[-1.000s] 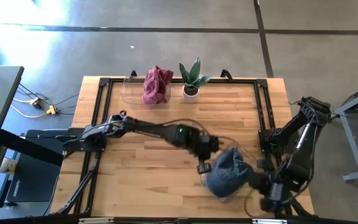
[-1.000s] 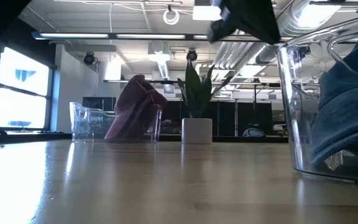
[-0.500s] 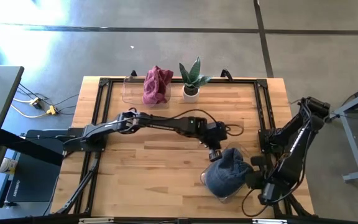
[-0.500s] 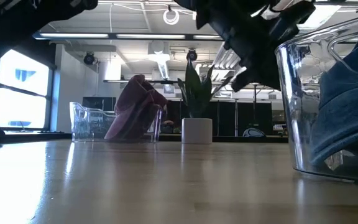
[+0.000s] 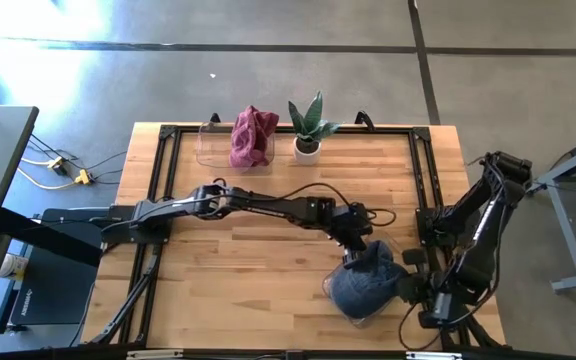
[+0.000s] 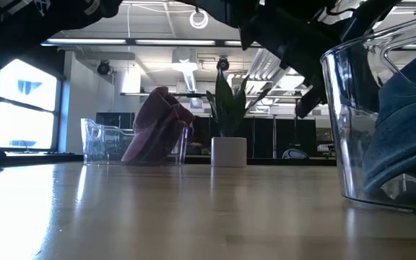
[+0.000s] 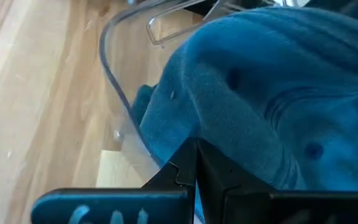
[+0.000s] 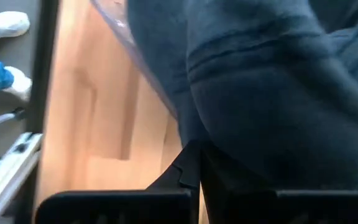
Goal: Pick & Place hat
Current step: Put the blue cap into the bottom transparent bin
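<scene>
Tucking the blue hat (image 5: 365,277) into the clear bin (image 5: 340,291), at five o'clock on the table.

Left gripper (image 5: 358,247) at the hat's twelve o'clock and right gripper (image 5: 408,290) at its three o'clock are both clenched, grasping nothing visible. Press the fabric down evenly, steadying the bin. No writing legible.

I see wide bare wood on the table (image 5: 248,260) in front of the left arm (image 5: 258,204), so a gripper can pass there freely. At the far edge stand a clear bin with a maroon cloth (image 5: 251,137) and a small potted plant (image 5: 308,128), close together. The near right corner is crowded: the clear container (image 5: 360,300) with the blue hat (image 5: 366,280), and both grippers pressed against it.
</scene>
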Robot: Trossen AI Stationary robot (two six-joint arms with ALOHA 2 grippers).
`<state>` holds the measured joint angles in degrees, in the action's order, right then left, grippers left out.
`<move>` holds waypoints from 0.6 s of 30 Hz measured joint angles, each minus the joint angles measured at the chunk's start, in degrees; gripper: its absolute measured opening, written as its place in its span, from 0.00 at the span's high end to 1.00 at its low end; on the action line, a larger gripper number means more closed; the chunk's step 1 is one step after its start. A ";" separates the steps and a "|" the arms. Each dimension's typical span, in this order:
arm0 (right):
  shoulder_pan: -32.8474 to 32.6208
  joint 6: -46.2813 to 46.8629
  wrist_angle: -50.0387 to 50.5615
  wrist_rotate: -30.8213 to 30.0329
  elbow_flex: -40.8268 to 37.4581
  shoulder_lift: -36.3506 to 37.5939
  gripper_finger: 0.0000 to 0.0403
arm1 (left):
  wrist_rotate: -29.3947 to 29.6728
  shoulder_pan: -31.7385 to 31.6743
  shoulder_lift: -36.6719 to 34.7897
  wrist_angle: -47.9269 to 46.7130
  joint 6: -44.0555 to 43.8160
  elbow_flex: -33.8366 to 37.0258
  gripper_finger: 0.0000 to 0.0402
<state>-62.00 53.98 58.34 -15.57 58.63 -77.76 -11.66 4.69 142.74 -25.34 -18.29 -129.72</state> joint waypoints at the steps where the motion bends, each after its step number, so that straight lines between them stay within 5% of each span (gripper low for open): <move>1: 0.19 -0.01 -1.11 -0.44 -1.32 0.00 1.00 | -0.63 0.15 0.03 0.34 -0.01 0.05 1.00; 18: 4.36 -9.57 -5.89 -3.74 -7.16 -0.12 1.00 | -1.12 1.41 0.04 3.87 1.52 0.12 1.00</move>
<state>-57.65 44.40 52.45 -19.31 51.48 -77.88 -12.78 6.11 142.78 -21.46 -16.78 -129.60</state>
